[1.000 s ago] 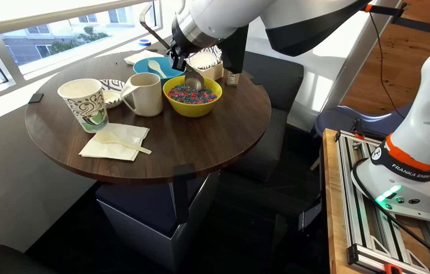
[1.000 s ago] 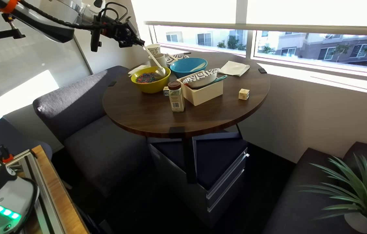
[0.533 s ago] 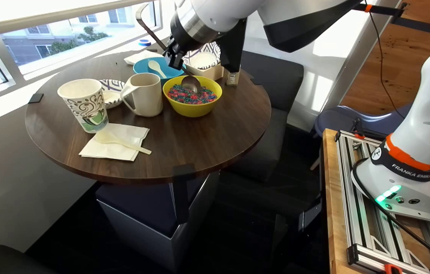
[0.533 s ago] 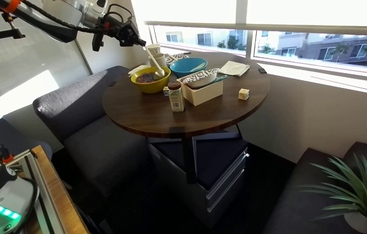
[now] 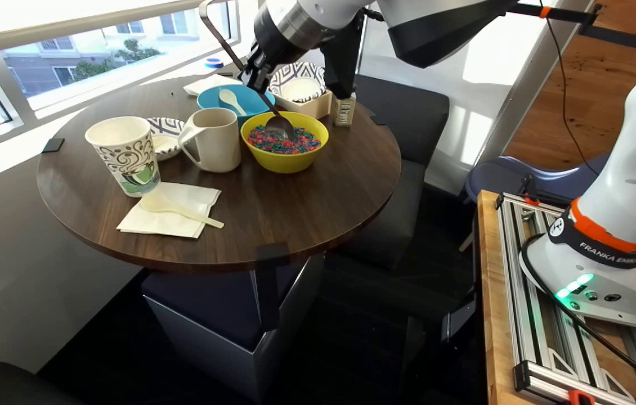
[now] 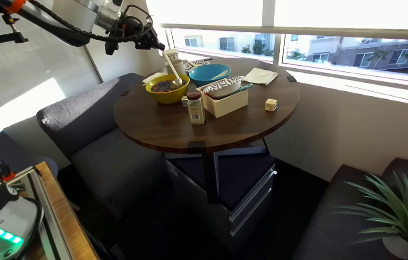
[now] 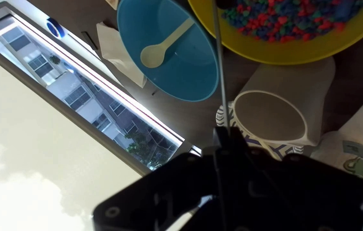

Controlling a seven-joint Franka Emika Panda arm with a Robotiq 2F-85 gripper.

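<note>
The round table (image 5: 273, 211) is bearing all the tableware, and the robot arm (image 5: 340, 14) is hanging over it, its wrist above the group of bowls. At its end the gripper (image 7: 227, 133) is holding the metal ladle (image 5: 281, 126), its fingers pinched narrow around the handle, so taking hold of the metal ladle is counting as done. The metal ladle is slanting, its handle extending up past the grip and its head pointing down. The blue bowl (image 7: 194, 81) is standing just beside the yellow bowl (image 5: 284, 162), and it is the yellow bowl that is taking the head inside its rim; bringing the metal ladle there is looking done as well. The paper cup (image 5: 126, 154) is standing well apart from that, and the mug (image 5: 218, 143) is standing just beside the yellow bowl. A pale spoon (image 7: 154, 55) is lying in the blue bowl, apart from the metal ladle. Smallest of all, the coloured bits (image 7: 284, 22) are lying in the yellow bowl, against or just under the head; how deep it is sitting, and whether it is carrying any load, the views are not showing. Getting the head out of the yellow bowl and letting go of the handle are, by my reading, both waiting to be done.
</note>
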